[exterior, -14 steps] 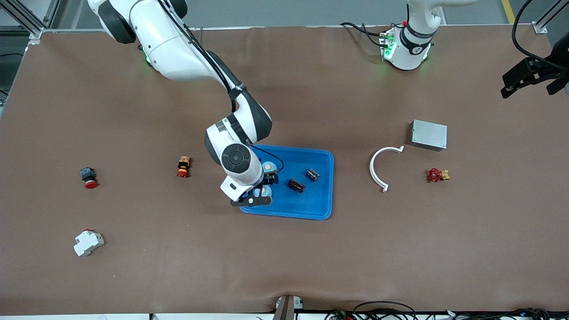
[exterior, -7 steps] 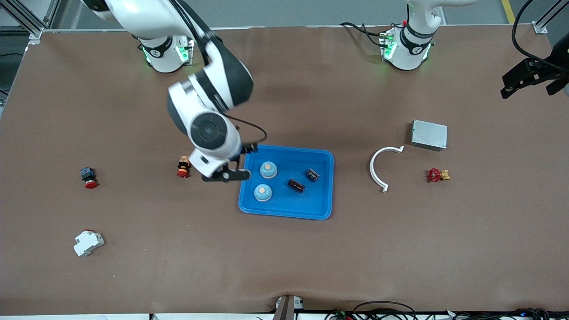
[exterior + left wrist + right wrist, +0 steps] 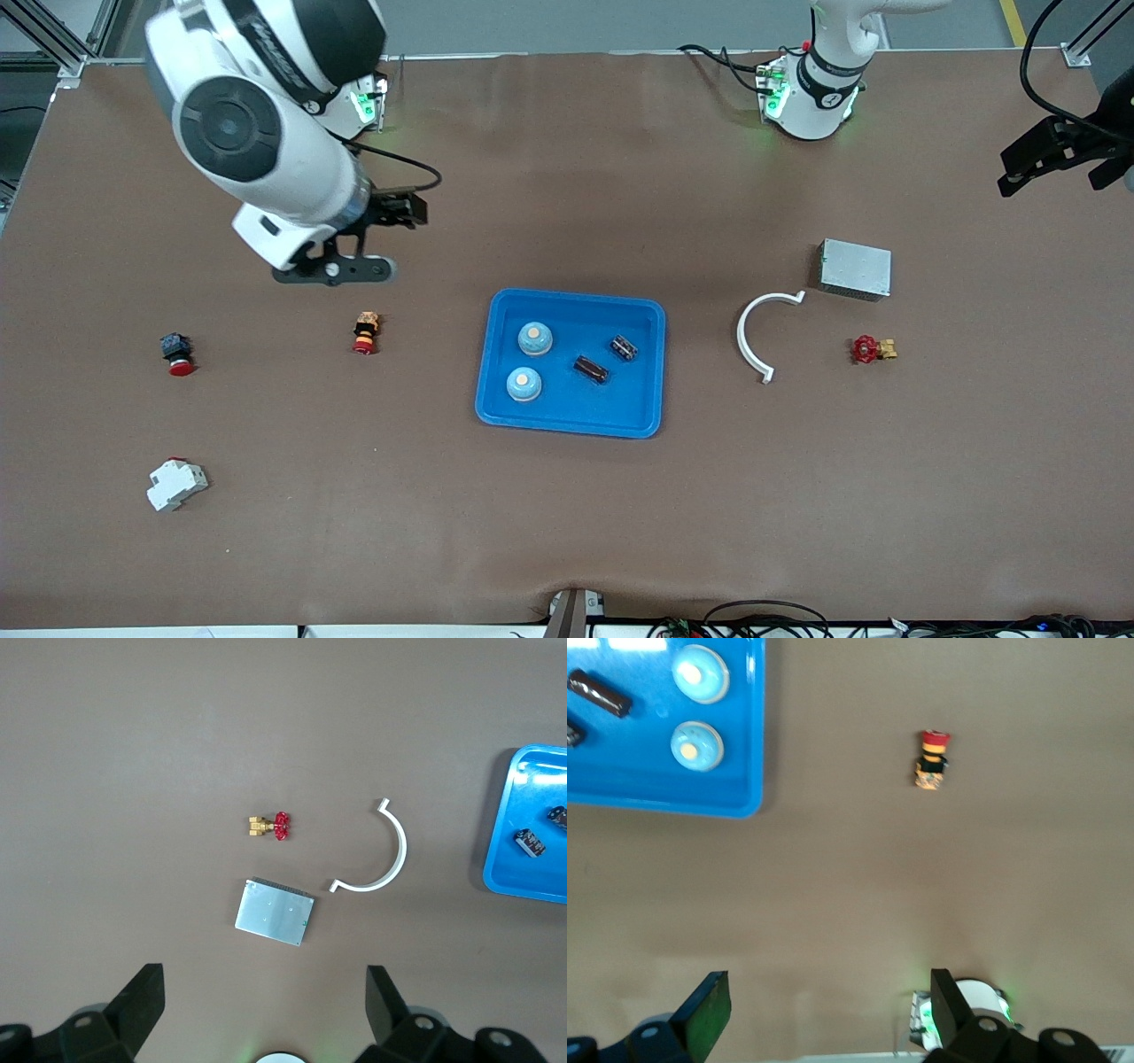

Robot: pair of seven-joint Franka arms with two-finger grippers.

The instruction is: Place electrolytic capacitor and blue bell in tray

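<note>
The bright-blue tray point(image 3: 651, 372) lies mid-table. In it are two blue bells point(image 3: 535, 338) point(image 3: 524, 384) and two dark electrolytic capacitors point(image 3: 591, 369) point(image 3: 624, 347). My right gripper point(image 3: 335, 269) is open and empty, high over bare table between its base and a red-capped button. The right wrist view shows the right gripper point(image 3: 824, 1014) with its jaws wide apart, and the tray point(image 3: 756, 735), both bells point(image 3: 701, 673) point(image 3: 696, 745) and a capacitor point(image 3: 600, 693). My left gripper point(image 3: 1054, 173) waits open over the left arm's end of the table, and it also shows in the left wrist view point(image 3: 266, 1010).
A red-and-yellow button point(image 3: 364, 332), a blue-and-red button point(image 3: 175, 353) and a white breaker point(image 3: 176, 484) lie toward the right arm's end. A white curved piece point(image 3: 753, 341), a grey metal box point(image 3: 855, 268) and a red valve point(image 3: 873, 349) lie toward the left arm's end.
My right gripper has let go of a bell in the tray, risen and drawn away toward its base. The bell stays in the tray. The left arm has not moved.
</note>
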